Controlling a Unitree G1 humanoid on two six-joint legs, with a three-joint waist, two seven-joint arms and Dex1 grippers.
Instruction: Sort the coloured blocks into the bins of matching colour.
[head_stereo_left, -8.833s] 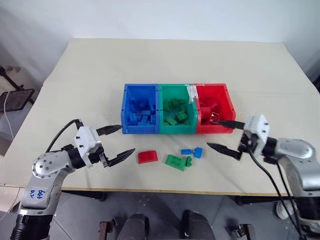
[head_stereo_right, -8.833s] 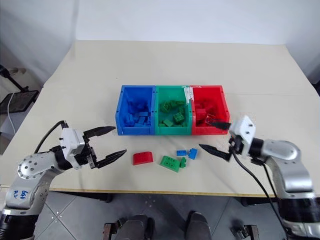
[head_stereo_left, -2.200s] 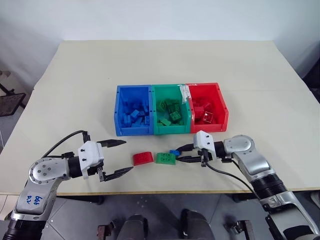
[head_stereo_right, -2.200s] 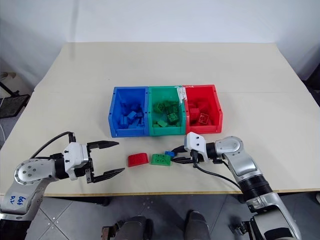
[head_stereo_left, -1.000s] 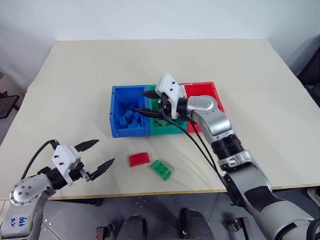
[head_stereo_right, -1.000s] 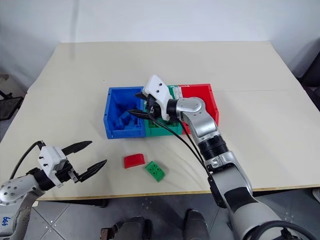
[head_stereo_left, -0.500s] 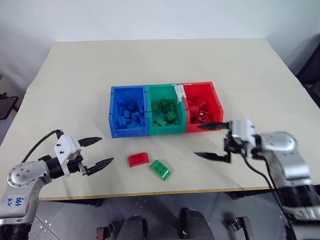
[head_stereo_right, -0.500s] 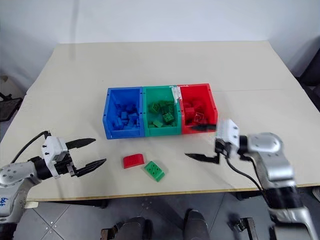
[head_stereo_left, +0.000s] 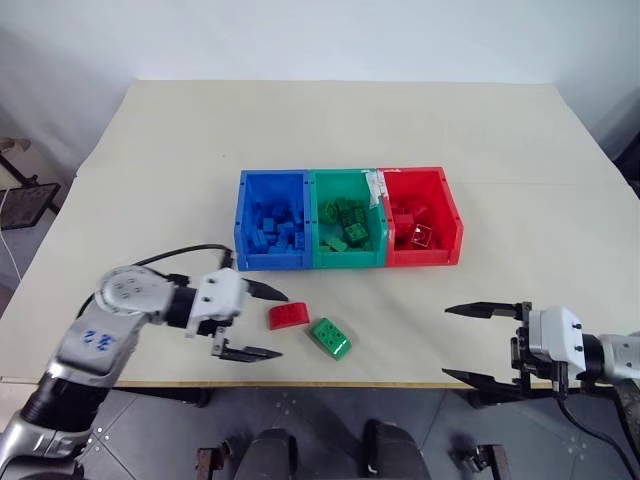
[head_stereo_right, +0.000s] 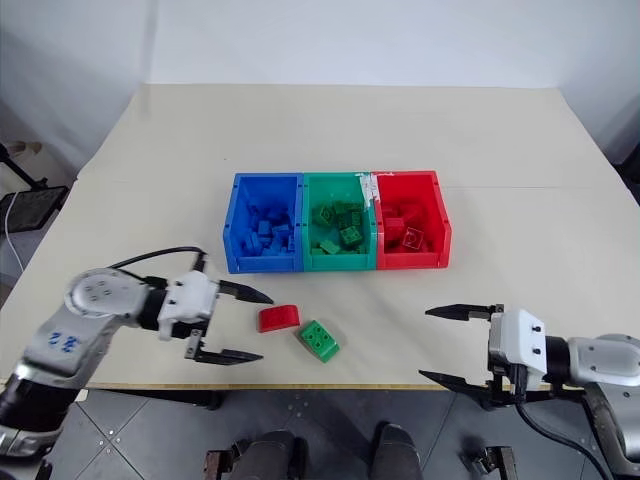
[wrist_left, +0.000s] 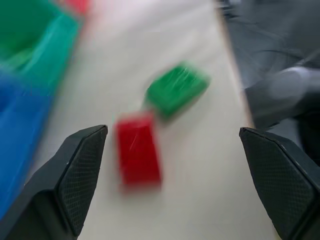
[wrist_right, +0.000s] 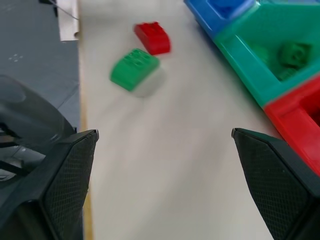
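Beside left gripper (head_stereo_left: 258, 322): jaws spread, empty; red block (head_stereo_left: 289, 314) and green block (head_stereo_left: 330, 338) nearly touched.
Risk: grabbing both.

I note three joined bins at frame centre: a blue bin (head_stereo_left: 270, 220), a green bin (head_stereo_left: 346, 218) and a red bin (head_stereo_left: 422, 216), each holding bricks of its own colour. Below them, lower centre, lie a red brick (head_stereo_left: 288, 314) and a green brick (head_stereo_left: 329, 337), both studded. The table (head_stereo_left: 340, 120) is plain cream, unpatterned. Left gripper (head_stereo_left: 256, 322) and right gripper (head_stereo_left: 478, 344) have black fingers on white housings; in the wrist views I see a fine mesh texture on the fingertips (wrist_left: 82, 172).
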